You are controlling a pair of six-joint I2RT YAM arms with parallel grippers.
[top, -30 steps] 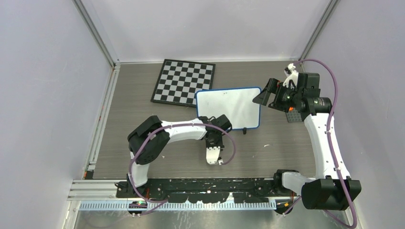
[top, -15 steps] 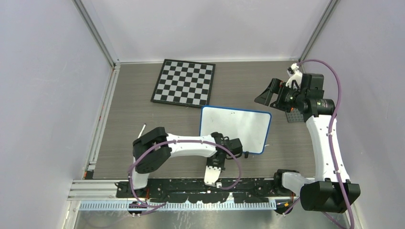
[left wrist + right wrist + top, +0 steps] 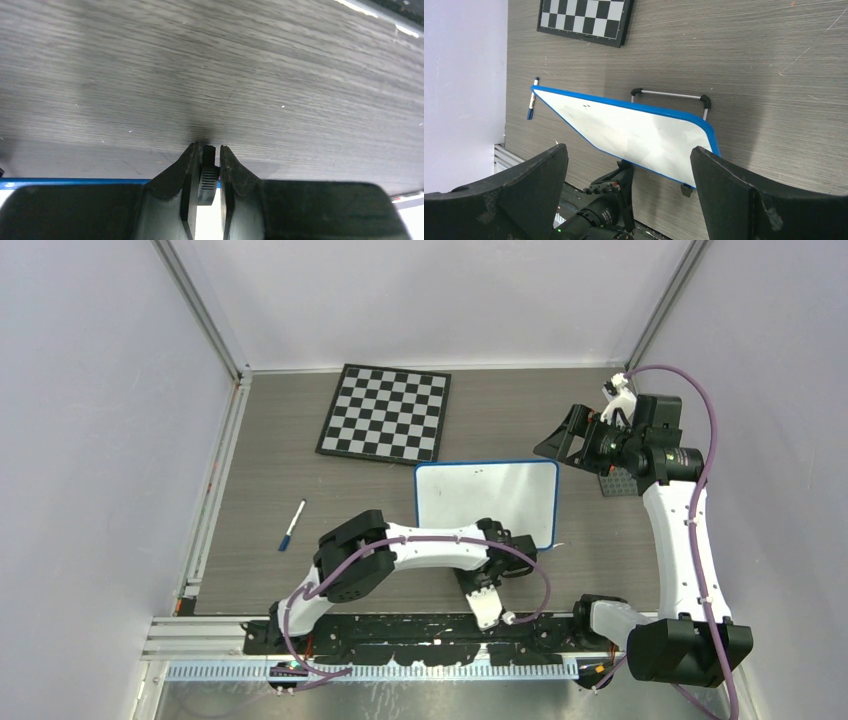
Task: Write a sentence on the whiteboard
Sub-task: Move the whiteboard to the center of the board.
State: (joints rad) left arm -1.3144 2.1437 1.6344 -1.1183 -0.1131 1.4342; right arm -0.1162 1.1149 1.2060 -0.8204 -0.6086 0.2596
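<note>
One grasp | left tool [image 3: 207, 146] clenched on whiteboard [image 3: 485, 495] edge, contact hidden | right tool [image 3: 628, 147] released

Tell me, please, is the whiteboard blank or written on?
Nearly blank: the whiteboard shows only tiny dark marks near its far edge, no words.

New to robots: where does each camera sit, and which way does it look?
Top external: above, behind, looking down on left arm, right arm, whiteboard, chessboard.
Left wrist: low, looking down at the table; left gripper grips the whiteboard.
Right wrist: high, looking down at the whiteboard; open right gripper frames it.
All share the whiteboard.
</note>
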